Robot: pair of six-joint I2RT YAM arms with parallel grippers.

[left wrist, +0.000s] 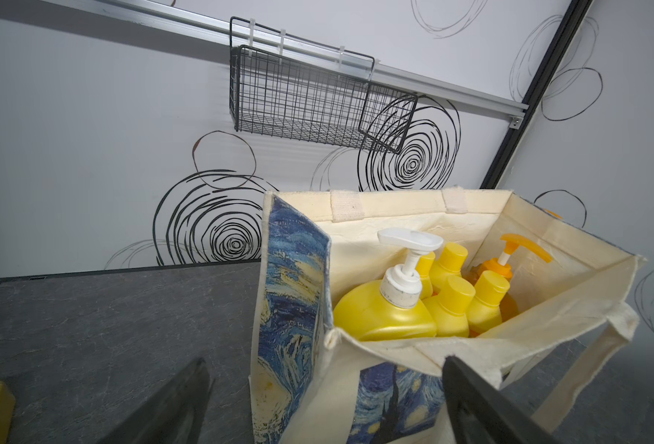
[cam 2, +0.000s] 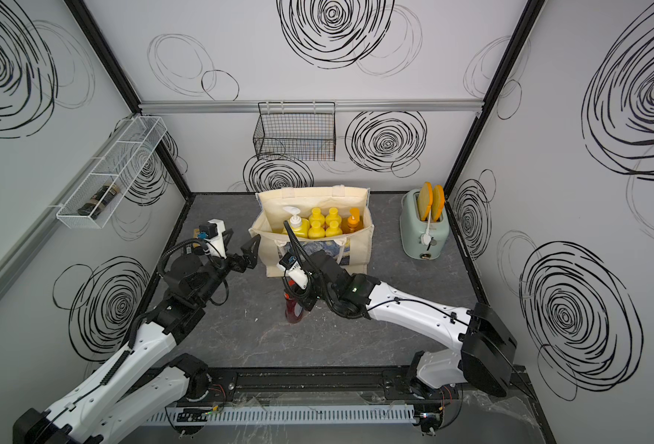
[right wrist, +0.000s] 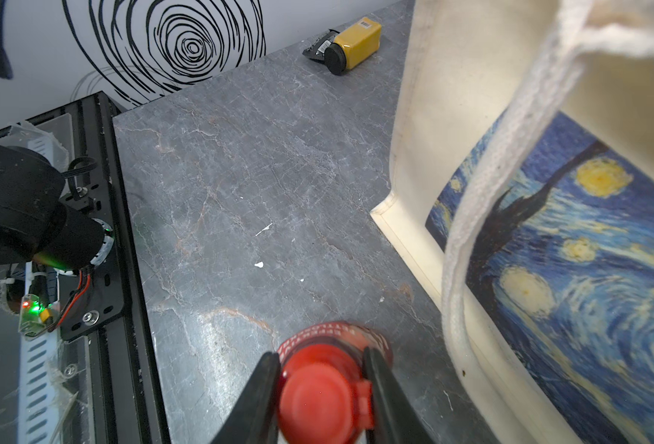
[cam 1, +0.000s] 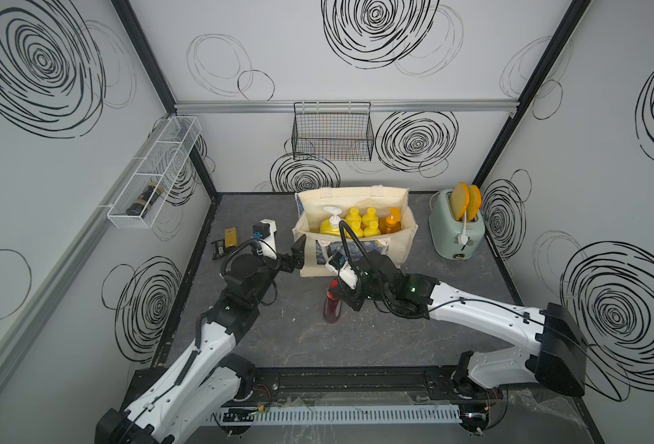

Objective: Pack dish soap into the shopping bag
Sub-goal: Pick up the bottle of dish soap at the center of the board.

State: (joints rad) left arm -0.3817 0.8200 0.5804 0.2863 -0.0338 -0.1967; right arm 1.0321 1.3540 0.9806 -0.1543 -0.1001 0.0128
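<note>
The cream shopping bag (cam 1: pixel 404 246) (cam 2: pixel 362 246) stands open at the back middle of the table. Inside it are a yellow pump bottle (cam 1: pixel 331 226) (left wrist: pixel 383 315), several yellow-capped bottles (cam 1: pixel 363 223) and an amber pump bottle (cam 1: pixel 391 225) (left wrist: pixel 506 265). A dark-red, red-capped dish soap bottle (cam 1: pixel 332 309) (cam 2: pixel 293 313) (right wrist: pixel 325 388) stands upright in front of the bag. My right gripper (cam 1: pixel 337 289) (right wrist: pixel 321 355) is shut on its neck just below the cap. My left gripper (cam 1: pixel 298 251) (left wrist: pixel 325 361) is open, its jaws straddling the bag's near left corner.
A mint toaster (cam 1: pixel 458 230) with two slices stands at the back right. A yellow bottle and a black packet (cam 1: pixel 225 242) (right wrist: pixel 352 46) lie at the back left. A black wire basket (cam 1: pixel 333 132) hangs on the back wall, and a white mesh shelf (cam 1: pixel 152 173) on the left wall.
</note>
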